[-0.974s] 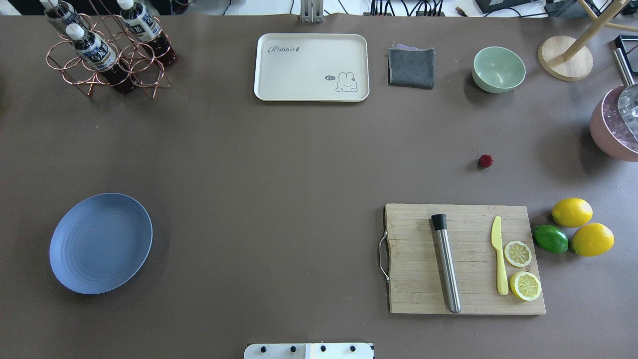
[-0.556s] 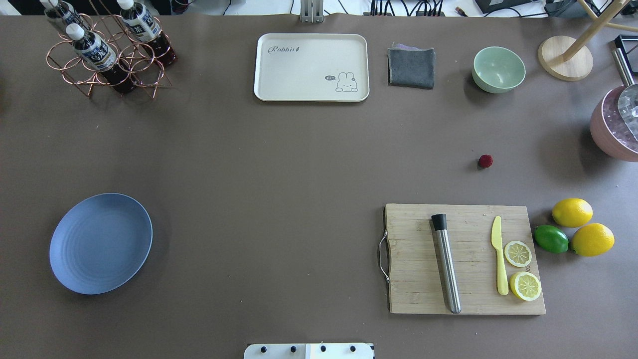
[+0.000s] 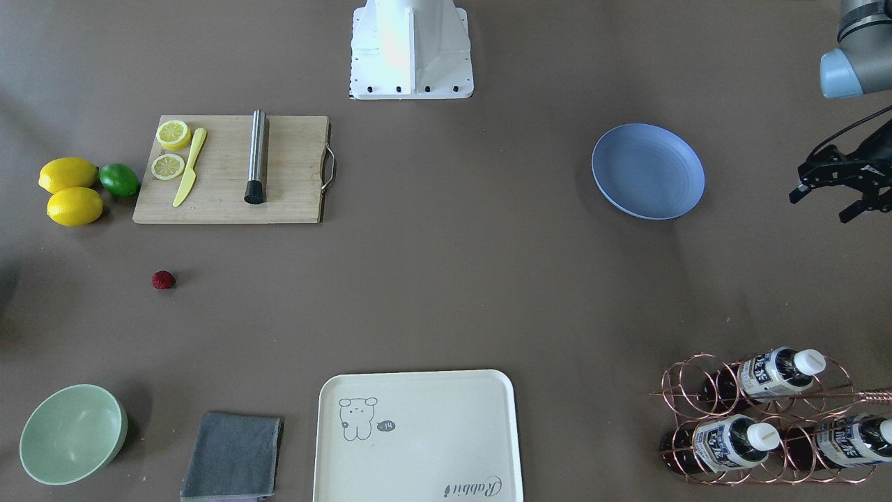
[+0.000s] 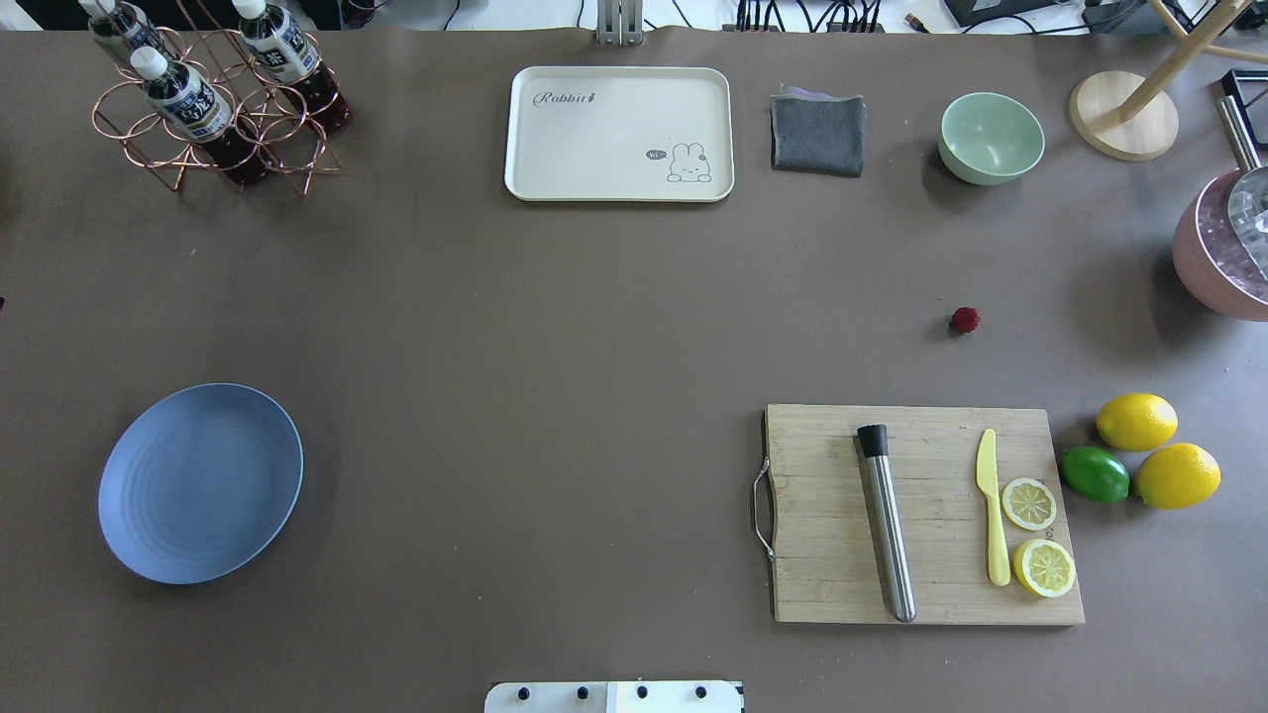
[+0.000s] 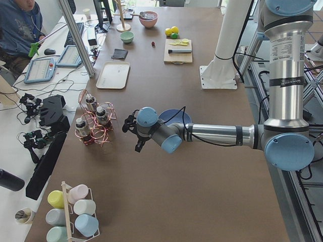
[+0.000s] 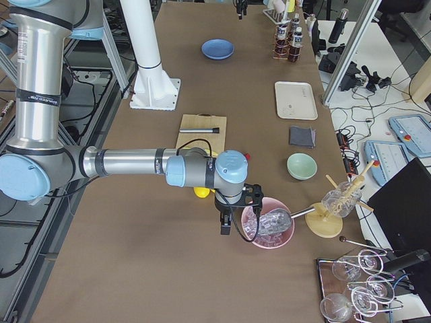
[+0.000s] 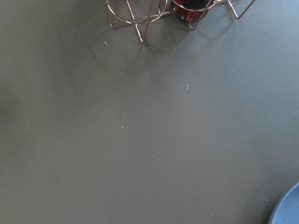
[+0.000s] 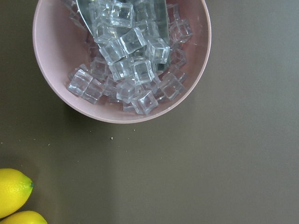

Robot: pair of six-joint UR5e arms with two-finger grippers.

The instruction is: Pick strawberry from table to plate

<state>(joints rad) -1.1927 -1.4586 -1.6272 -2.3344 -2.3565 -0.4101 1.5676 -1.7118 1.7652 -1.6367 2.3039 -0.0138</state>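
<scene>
**Nothing moved yet: berry down, plate without it**

Strawberry (image 4: 965,319) loose on the surface (image 4: 555,347), just beyond the cutting board (image 4: 921,515) and well apart from the plate (image 4: 198,483) on the other side. No fruit on the plate. Left tool (image 3: 821,207) spread wide, gripping nothing, hovering near the plate. Right tool (image 6: 232,225) above a pink bowl (image 8: 46,70) of ice cubes (image 8: 133,42), nearer the berry; spread wide too. Seemingly all left to do: reach, grasp, carry across, release.
</scene>
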